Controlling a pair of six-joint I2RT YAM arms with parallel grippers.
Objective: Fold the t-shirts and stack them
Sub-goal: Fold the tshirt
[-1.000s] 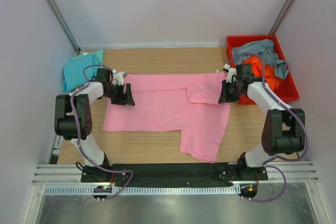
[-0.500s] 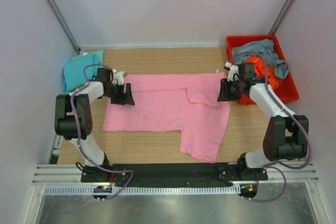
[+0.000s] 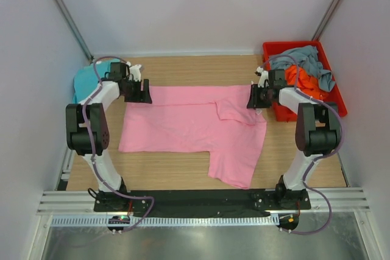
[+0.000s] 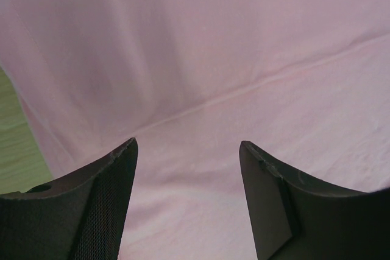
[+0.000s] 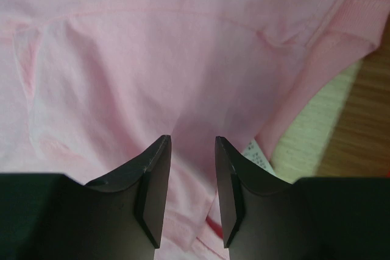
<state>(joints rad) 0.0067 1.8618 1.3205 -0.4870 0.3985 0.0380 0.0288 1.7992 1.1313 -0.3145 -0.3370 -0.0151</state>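
Pink t-shirt (image 3: 183, 129) spread on the table (image 3: 195, 68), left end effector (image 4: 187, 143) released over its edge, right end effector (image 5: 193, 139) narrowly parted over pink cloth, grasp impossible to tell.

I work in a lab test cell: plain white walls (image 3: 201, 10) box in my wooden table (image 3: 195, 68), metal struts (image 3: 64, 13) run up the corners, and an aluminium rail (image 3: 61, 201) lines the near edge.
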